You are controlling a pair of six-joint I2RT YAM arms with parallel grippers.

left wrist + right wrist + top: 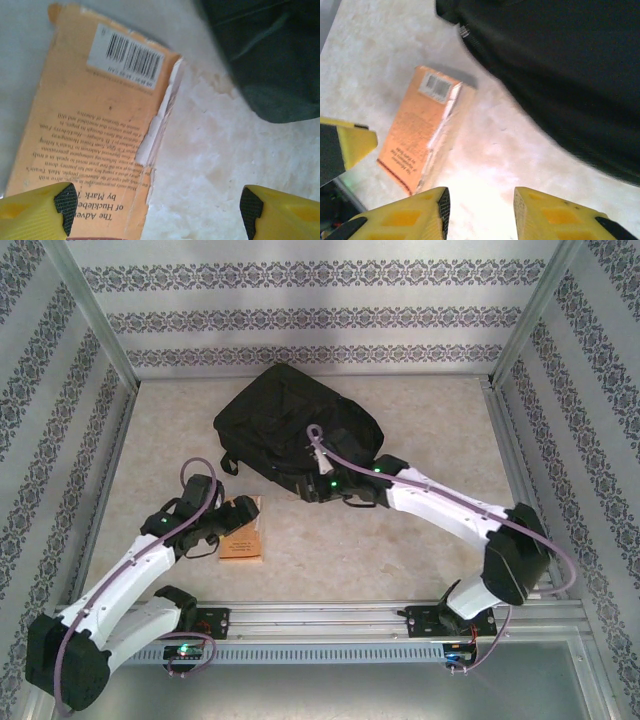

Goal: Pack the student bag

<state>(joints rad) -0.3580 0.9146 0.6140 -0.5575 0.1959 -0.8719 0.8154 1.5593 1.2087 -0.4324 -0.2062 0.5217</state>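
Jaws of the left gripper [157,205] stand wide and empty above the orange paperback [100,130], near-left of the student bag [295,425]. Centre them over the book, clear of its torn edge, before closing. At the bag's near edge the right gripper [480,210] is part-open, holding nothing. The bag lies slumped on the table [330,550].

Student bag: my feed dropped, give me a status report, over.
Left tool open, poised over orange book. Right tool open, empty, at near edge of student bag. Bag lies on table, book outside it.
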